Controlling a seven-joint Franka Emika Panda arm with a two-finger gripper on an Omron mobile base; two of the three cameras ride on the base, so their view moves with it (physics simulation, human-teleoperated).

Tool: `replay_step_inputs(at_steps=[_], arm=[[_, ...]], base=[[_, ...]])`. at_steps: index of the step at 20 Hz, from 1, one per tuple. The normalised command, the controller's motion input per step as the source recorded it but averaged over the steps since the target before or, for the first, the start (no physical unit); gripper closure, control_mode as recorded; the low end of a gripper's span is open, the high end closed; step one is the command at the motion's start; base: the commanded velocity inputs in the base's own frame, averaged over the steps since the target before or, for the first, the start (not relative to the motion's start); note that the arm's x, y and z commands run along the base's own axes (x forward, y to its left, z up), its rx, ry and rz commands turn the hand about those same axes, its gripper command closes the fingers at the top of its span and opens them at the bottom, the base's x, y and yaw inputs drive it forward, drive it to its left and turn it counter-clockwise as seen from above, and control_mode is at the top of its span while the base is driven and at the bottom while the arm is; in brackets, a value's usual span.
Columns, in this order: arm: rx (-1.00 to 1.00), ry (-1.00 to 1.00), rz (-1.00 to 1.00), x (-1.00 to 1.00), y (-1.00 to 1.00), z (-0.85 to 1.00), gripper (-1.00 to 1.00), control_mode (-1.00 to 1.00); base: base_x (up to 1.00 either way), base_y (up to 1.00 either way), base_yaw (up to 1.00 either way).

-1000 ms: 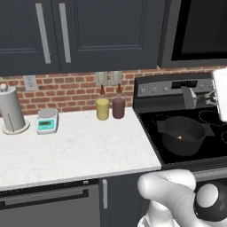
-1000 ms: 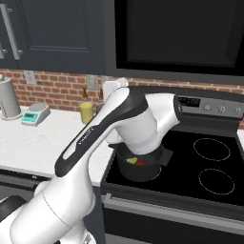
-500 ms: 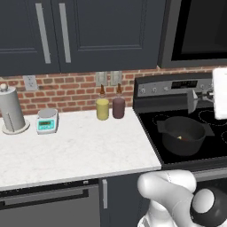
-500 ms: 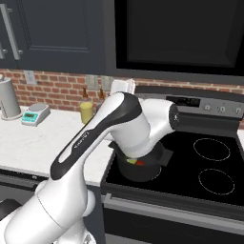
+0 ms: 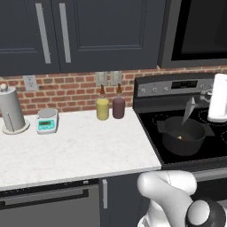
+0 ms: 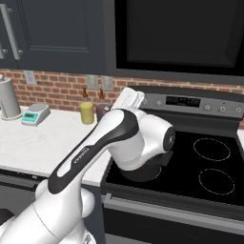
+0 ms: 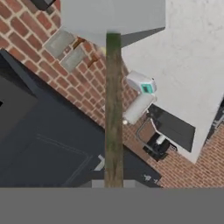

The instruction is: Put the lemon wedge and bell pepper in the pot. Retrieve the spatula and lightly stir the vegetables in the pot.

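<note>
Spatula (image 5: 191, 108) clamped in the gripper (image 5: 208, 95), jaws fully closed on the wooden handle. Flat light grey blade tilted downward, hanging just above the rear rim of the pot (image 5: 184, 138), apart from it. In the hand view, handle (image 7: 113, 109) running straight up from the bottom centre to the blade (image 7: 113, 16) at the top, with white countertop (image 7: 192, 52) and brick wall beyond.

Pot seated on the front left burner of the stove (image 5: 177, 88), near the counter's edge, both short side handles visible, inside dark. Small yellowish speck on the pot floor, taken as the lemon wedge (image 5: 179, 138); bell pepper not separable from it at this size.

On the counter (image 5: 80, 150), against the brick backsplash: yellow jar (image 5: 102, 109) and maroon jar (image 5: 118, 107) side by side, just left of the stove; small teal scale (image 5: 47, 121) and paper towel roll (image 5: 12, 111) well to the left. From the right base view, arm's elbow (image 6: 138, 143) bent over the front left of the cooktop, hiding most of the pot.
</note>
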Motion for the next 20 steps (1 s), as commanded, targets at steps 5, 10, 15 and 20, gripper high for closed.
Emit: replay_step_inputs(at_steps=[5,10,15,20], arm=[[0.27,0.24,-0.18,0.19,-0.01,0.0,1.0,-1.0],[0.25,0.25,-0.18,0.2,-0.07,0.0,1.0,-1.0],[0.06,0.16,-0.15,0.1,-0.11,-0.04,1.0,-1.0],[0.01,0.07,-0.12,0.07,-0.16,-0.03,1.0,-1.0]], base=[[0.0,0.0,0.0],[0.0,0.0,0.0],[0.0,0.0,0.0],[0.0,0.0,0.0]])
